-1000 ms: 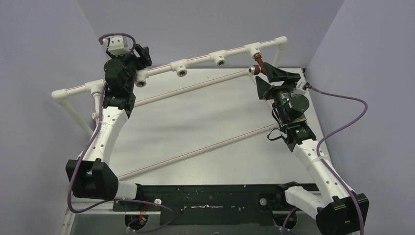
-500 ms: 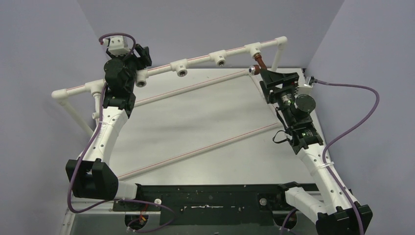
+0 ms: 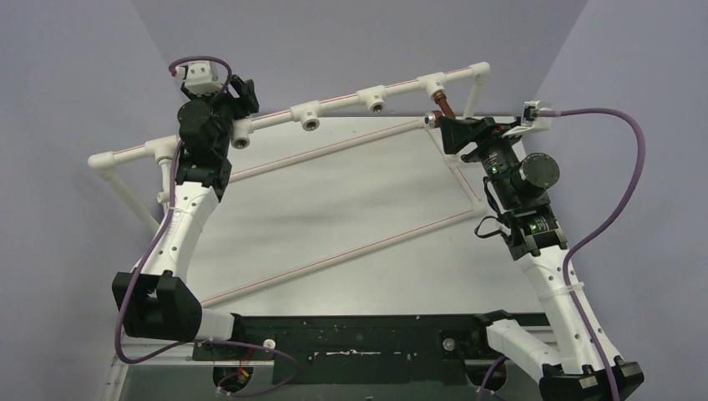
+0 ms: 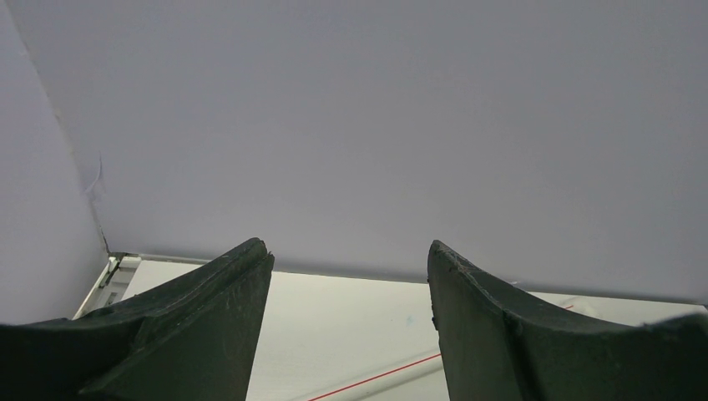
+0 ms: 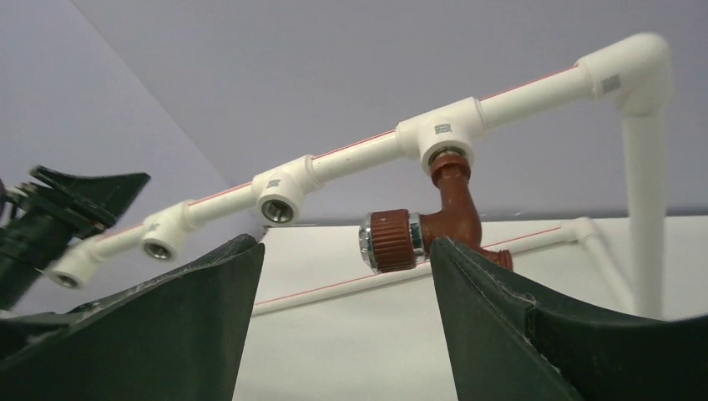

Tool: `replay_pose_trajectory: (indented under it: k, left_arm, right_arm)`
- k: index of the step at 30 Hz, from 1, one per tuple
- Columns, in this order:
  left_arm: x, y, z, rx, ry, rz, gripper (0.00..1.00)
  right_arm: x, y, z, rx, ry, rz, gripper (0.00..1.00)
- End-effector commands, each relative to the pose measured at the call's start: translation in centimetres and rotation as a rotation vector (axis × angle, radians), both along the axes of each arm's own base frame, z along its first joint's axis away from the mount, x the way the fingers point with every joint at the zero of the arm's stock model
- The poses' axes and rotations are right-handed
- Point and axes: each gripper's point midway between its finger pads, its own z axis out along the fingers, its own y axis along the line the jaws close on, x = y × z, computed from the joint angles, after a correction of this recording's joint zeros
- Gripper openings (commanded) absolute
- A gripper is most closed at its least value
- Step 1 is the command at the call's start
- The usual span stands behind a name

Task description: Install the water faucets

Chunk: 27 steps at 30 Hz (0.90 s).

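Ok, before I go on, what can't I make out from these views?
Right wrist: the brown faucet has its thread hidden inside the tee socket; seating depth unknown.
Top view: the right gripper hides part of the faucet, so any contact is unclear.
Left wrist: the left gripper frames only wall and table; no second faucet shows in any view.

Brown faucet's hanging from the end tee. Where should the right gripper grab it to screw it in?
Grip the brown faucet on its elbow body, just under the tee socket, coming from the near side with the open right gripper. The round knob juts sideways, off the threaded axis, and would likely spin on its own; the body should carry torque.
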Motion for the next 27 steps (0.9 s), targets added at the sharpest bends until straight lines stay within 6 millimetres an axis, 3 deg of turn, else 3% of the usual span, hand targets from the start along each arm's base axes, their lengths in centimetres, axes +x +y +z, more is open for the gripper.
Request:
replay_pose_trajectory:
  k: [1,7,15,21,27]
  left_arm:
    - [0.5,-0.1,-12.4,0.066,0.362,-0.002,0.66]
    - [0.5,-0.2,-12.4,0.064,0.363,-0.006,0.66]
    - [0.5,-0.2,-12.4,0.064,0.364,-0.006,0.66]
    - [0.5,-0.3,-12.5,0.063,0.367,-0.01,0.66]
    - [0.5,-0.4,-12.5,0.064,0.366,-0.014,0.66]
  right_arm:
    - [-0.8,-1.4,3.0,-0.323,-0.203,-0.07,0.75]
    - [-0.6,-2.1,2.5,-0.65,-0.338,-0.12,0.76]
    - [-0.1,-1.9,-0.4,-1.05,-0.442,-0.114,0.81]
    - [0.3,-0.9,-1.8,-1.201,-0.496,-0.084,0.83]
    - [2.3,-2.1,-3.4,-1.317,-0.458,-0.194,0.83]
